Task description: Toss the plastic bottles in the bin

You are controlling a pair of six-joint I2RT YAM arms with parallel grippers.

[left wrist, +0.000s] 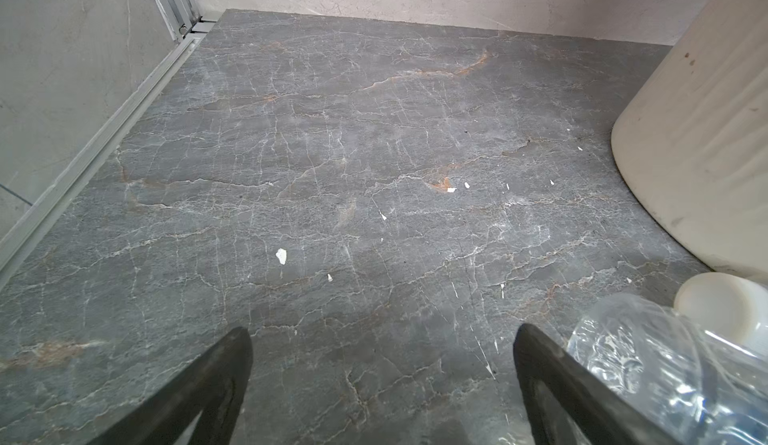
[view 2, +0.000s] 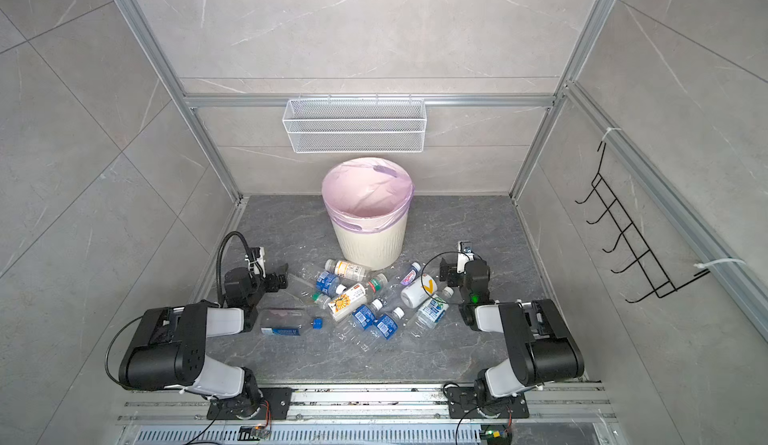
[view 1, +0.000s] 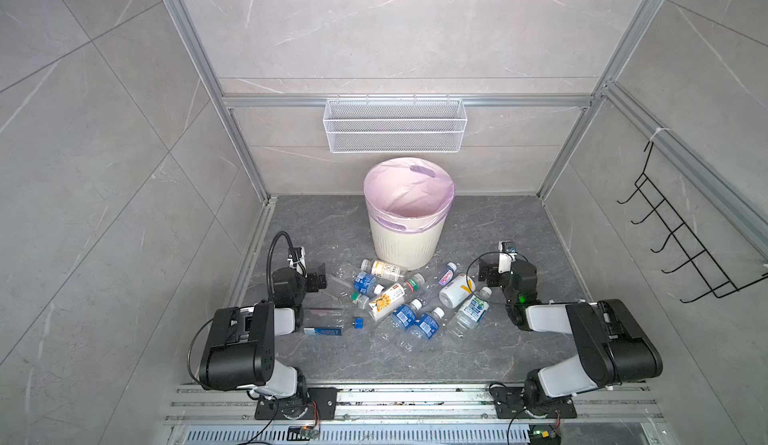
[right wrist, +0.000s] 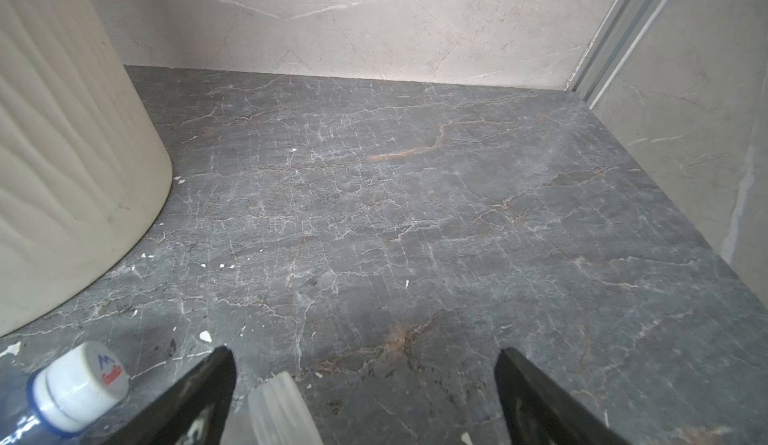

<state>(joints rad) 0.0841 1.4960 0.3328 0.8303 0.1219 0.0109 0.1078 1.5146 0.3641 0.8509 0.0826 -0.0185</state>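
The bin [view 1: 405, 243] [view 2: 370, 243] stands upright toward the back of the dark marble table [view 1: 498, 222], with a pale pink bag folded over its rim. The plastic bottles [view 1: 409, 303] [view 2: 365, 303] lie on their sides on the table in front of it, in a loose heap between the 2 arms.

The speckled-label bottle [view 1: 382, 268] lies just beside the bin's foot. The sunflower-label bottle [view 1: 388, 299] lies in the middle of the heap, with blue-label bottles near it. The white bottle with a yellow mark [view 1: 457, 290] and the purple-label bottle [view 1: 445, 275] lie on the right side of the heap, near the right pincer [view 1: 486, 273] [right wrist: 365, 351]. A flattened clear bottle with a blue cap [view 1: 328, 324] lies apart on the left, beside the left arm.

The left pincer [view 1: 318, 277] [left wrist: 382, 332] sits low at the left edge of the heap, spread wide and holding nothing. In its wrist view bare table lies between the fingers, and a crumpled clear bottle [left wrist: 648, 364] lies just beside 1 finger.

The right pincer is also spread wide and empty. A white cap [right wrist: 79, 384] with a blue ring lies just outside 1 finger, and the bin wall [right wrist: 62, 152] rises beyond it.

A white mesh basket [view 1: 395, 127] hangs on the back wall above the bin. A black hook rack [view 1: 681, 231] hangs on the right wall.
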